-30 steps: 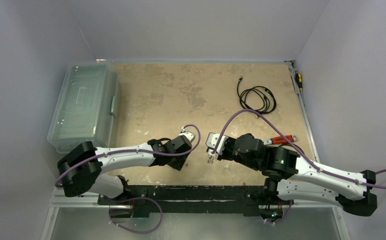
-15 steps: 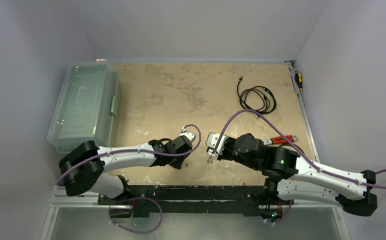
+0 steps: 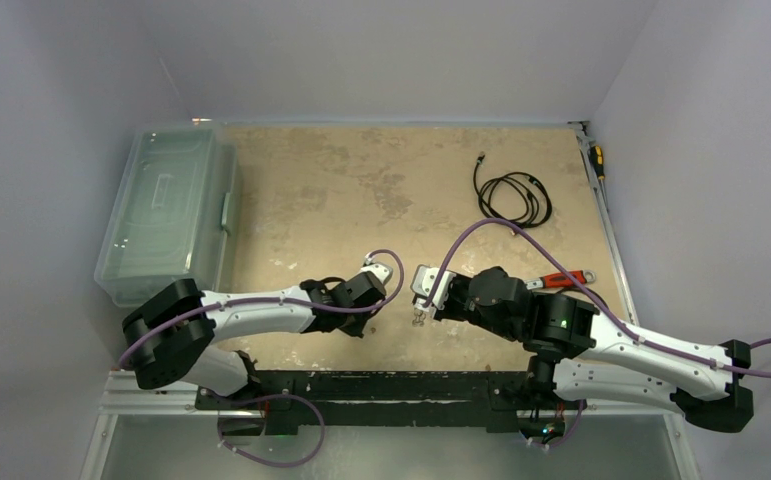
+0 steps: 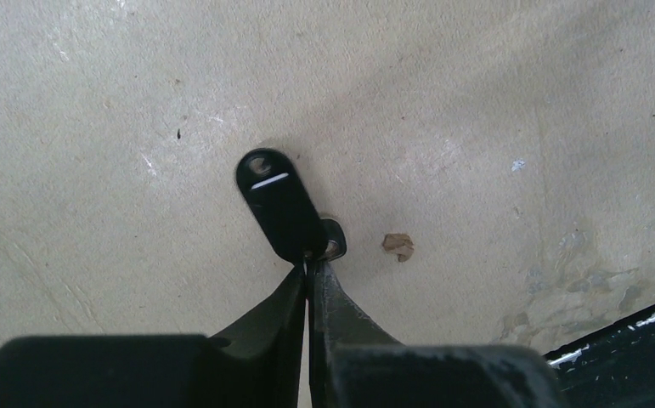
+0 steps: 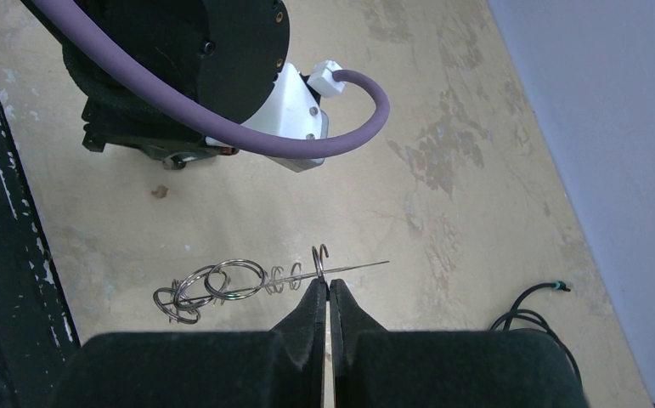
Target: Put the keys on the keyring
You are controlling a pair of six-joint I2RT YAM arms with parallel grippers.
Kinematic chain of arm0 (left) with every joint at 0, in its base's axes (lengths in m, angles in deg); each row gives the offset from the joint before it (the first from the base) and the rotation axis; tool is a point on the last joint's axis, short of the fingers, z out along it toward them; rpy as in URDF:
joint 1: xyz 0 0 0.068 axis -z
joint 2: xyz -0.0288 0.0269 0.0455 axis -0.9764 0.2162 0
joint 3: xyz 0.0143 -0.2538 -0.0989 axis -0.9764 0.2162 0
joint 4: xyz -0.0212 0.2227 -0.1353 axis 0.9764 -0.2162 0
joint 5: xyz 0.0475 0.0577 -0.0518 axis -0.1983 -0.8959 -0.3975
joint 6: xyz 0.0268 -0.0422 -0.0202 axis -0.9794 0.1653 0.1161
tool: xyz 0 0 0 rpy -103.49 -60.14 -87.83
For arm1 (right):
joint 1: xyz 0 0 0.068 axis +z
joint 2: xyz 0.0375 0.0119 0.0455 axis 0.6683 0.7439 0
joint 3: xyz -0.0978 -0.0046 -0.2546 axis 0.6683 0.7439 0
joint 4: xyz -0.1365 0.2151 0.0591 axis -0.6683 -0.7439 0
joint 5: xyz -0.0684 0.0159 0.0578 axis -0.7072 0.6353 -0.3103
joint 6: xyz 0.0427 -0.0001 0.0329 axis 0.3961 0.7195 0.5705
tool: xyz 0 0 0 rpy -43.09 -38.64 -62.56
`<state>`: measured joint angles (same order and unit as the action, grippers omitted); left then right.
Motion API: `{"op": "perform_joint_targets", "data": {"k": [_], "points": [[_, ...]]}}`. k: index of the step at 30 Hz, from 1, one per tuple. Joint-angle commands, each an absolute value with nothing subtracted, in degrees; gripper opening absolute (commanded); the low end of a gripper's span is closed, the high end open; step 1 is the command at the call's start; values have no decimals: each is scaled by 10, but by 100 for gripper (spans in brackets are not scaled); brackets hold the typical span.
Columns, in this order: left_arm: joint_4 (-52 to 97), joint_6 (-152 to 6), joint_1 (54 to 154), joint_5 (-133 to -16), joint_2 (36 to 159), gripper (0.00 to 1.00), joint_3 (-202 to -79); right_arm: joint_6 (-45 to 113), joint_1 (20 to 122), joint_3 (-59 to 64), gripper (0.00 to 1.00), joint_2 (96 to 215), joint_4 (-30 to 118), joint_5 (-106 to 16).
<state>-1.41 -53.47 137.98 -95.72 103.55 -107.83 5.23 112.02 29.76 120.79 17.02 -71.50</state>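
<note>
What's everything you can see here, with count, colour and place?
black-headed metal key: one, black and silver, near middle, gripped by its blade
thin wire keyring with small loops: one, silver, near middle, gripped
red-handled adjustable wrench: one, red and silver, beside the right arm
coiled cable: one, black, far right
lidded plastic bin: one, clear, far left
mottled table: one, tan, underneath
left fingers: two, black, shut on the key
right fingers: two, black, shut on the keyring
</note>
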Motion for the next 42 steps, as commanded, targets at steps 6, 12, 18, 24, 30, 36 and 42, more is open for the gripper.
{"op": "perform_joint_targets", "data": {"k": [6,12,18,24,30,36,42], "points": [[-30,-519,1383,-956,1002,0,-1086,55,1123,297,0,1201,202,-713],[-31,-503,1383,-950,990,7,-1075,56,1123,297,0,1205,202,-715],[-41,-492,1383,-948,988,28,-1079,57,1123,298,0,1204,202,-714],[-39,-494,1384,-942,983,26,-1079,56,1123,298,0,1204,203,-714],[-27,-500,1384,-930,985,23,-1077,56,1123,298,0,1206,203,-714],[-8,-496,1384,-929,995,21,-1071,56,1123,299,0,1207,203,-713],[1,-496,1384,-935,1010,18,-1071,56,1123,298,0,1207,203,-713]]}}
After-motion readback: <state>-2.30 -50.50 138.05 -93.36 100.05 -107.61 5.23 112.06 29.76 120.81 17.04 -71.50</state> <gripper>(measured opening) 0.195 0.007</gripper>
